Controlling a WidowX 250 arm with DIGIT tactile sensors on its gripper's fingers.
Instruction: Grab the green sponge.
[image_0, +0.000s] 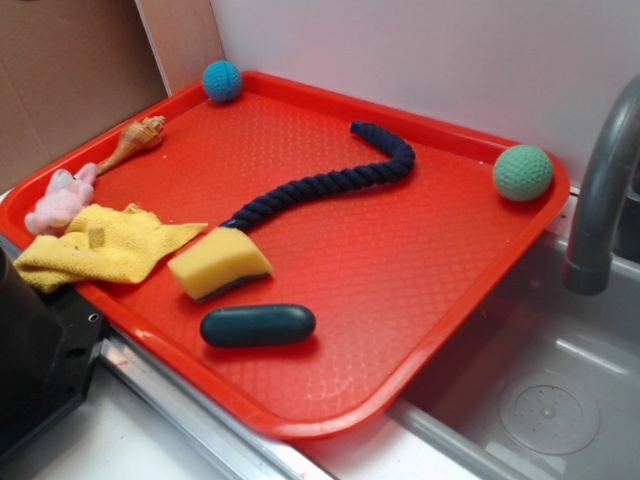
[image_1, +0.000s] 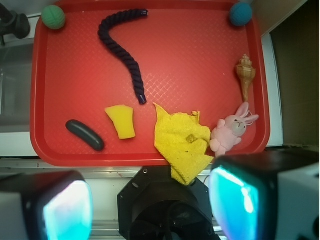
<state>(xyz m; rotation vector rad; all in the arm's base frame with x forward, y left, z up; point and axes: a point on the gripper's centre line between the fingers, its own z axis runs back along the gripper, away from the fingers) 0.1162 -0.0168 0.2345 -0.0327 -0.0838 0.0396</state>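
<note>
Now I hold the open hand (image_1: 150, 207) high above the tray (image_1: 200, 60), approach unstarted; next I must descend onto the green sponge (image_1: 121, 121).

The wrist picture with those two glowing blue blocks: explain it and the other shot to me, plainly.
Those blocks are the robot arm's two fingers, seen by a camera mounted on its wrist, looking down. They stand wide apart, holding nothing. The other picture comes from a fixed camera beside the sink. On the red plastic tray lie a yellow foam wedge sponge with a dark green base, a dark teal capsule, a navy rope, a yellow cloth, a pink toy rabbit, a seashell and two knitted balls.
</note>
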